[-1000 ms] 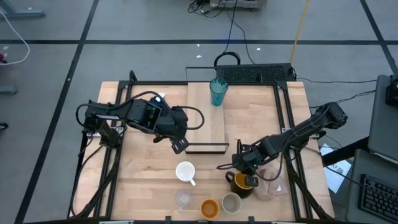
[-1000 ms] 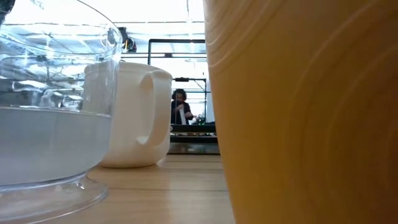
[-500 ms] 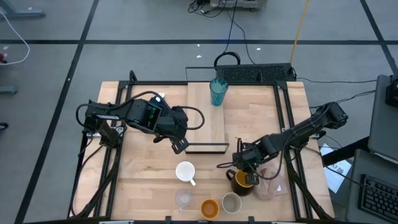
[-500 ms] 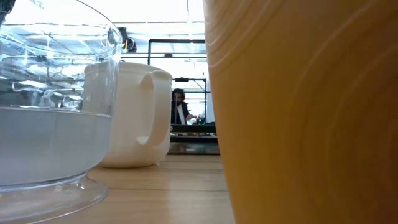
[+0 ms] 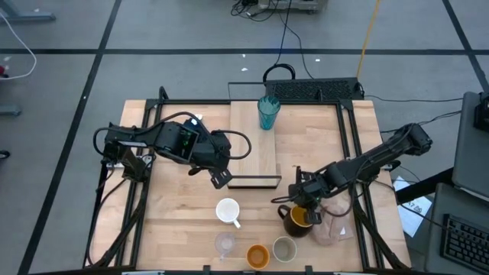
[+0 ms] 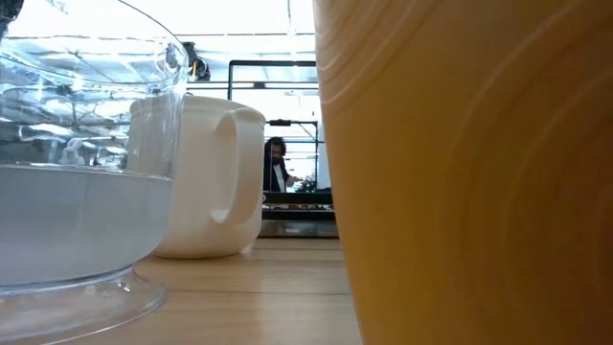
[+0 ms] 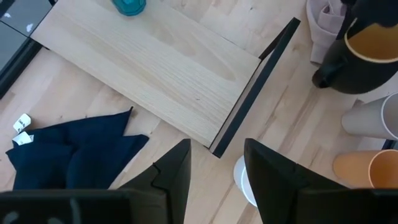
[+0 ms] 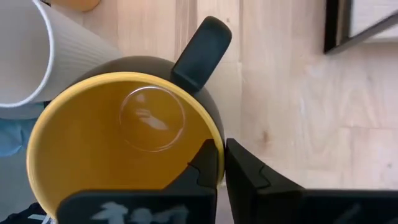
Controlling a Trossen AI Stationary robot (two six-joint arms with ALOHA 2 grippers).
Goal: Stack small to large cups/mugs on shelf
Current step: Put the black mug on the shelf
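Note:
The black mug (image 5: 298, 220) with its yellow inside stands near the table's front right, and my right gripper (image 5: 300, 208) is shut on its rim. Beside it are the small grey-beige cup (image 5: 284, 249), the orange cup (image 5: 257, 255), the clear glass (image 5: 225, 244) and the white mug (image 5: 228, 210). The teal tumbler (image 5: 267, 112) stands on the far end of the shelf (image 5: 254, 145). My left gripper (image 5: 220, 178) hovers open over the shelf's near left corner, with nothing between its fingers. My right gripper pinches the black mug's rim (image 8: 214, 134), a little round from the handle (image 8: 202, 46). One finger (image 8: 202, 168) is inside the mug and the other (image 8: 249, 171) outside. The fingers slant down from the table's right. The mug keeps its mouth up; whether its base is off the table I cannot tell.
A pink-beige cloth (image 5: 334, 227) lies right of the black mug. A dark navy cloth (image 7: 68, 152) lies left of the shelf. Dark rails run along the table's left and right sides. A person (image 6: 278, 163) shows far beyond the table.
My right gripper has gone a little up and toward the table's far edge, and the black mug has shifted with it, away from the grey-beige cup.

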